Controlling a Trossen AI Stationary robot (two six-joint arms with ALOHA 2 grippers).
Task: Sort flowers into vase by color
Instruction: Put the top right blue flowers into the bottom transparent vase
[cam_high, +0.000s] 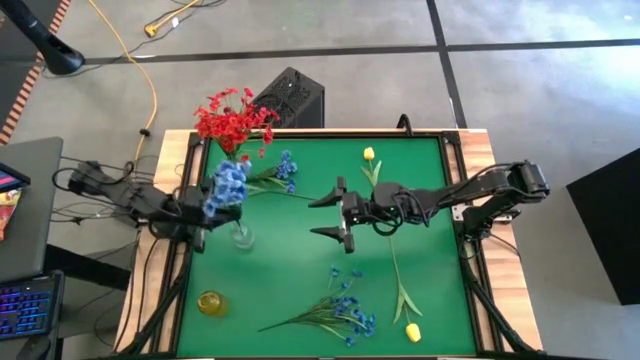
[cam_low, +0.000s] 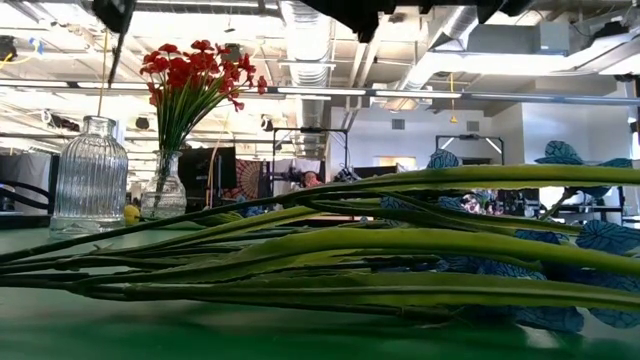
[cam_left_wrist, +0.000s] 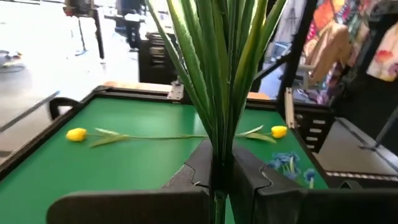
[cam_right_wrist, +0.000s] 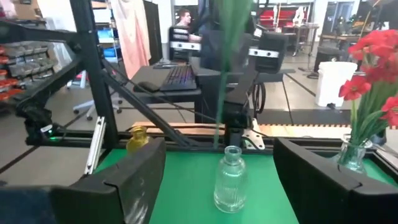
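Yellow tulips (cam_high: 412, 332): two; vases (cam_high: 242, 237): three.

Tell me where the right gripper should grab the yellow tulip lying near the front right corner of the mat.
Grip the yellow tulip on its bare stem, above the leaves and well away from the bud. It lies flat and clear of the other flowers, so the open right gripper could probably come straight down, fingers set across the stem.
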